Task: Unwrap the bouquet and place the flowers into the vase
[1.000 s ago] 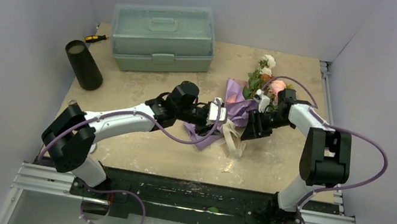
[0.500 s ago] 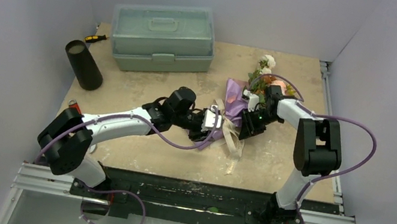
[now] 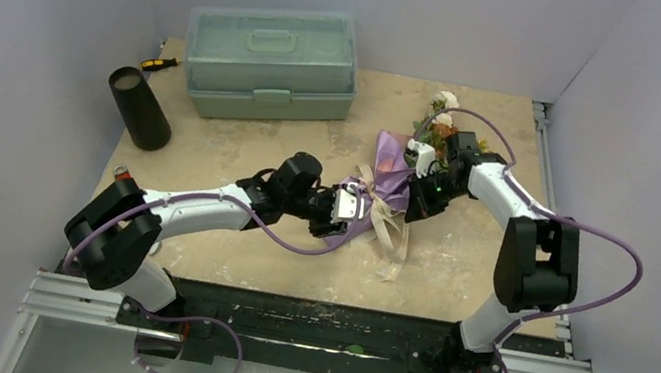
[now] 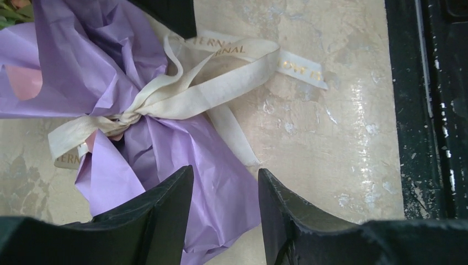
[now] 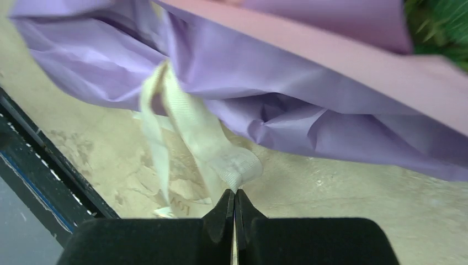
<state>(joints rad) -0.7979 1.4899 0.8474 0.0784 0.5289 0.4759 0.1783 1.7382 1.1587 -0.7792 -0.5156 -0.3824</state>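
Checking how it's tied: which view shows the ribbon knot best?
Left wrist view: the ribbon knot sits clear against the purple paper. Right wrist shows only a ribbon loop in its shut jaws; top view, just tiny pale tails.

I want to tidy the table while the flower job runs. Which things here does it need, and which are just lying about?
Needed for the job:
- bouquet in purple paper
- beige ribbon tied round it
- flowers
- black vase

Just lying about:
- pale green toolbox
- small yellow-handled tool beside the toolbox
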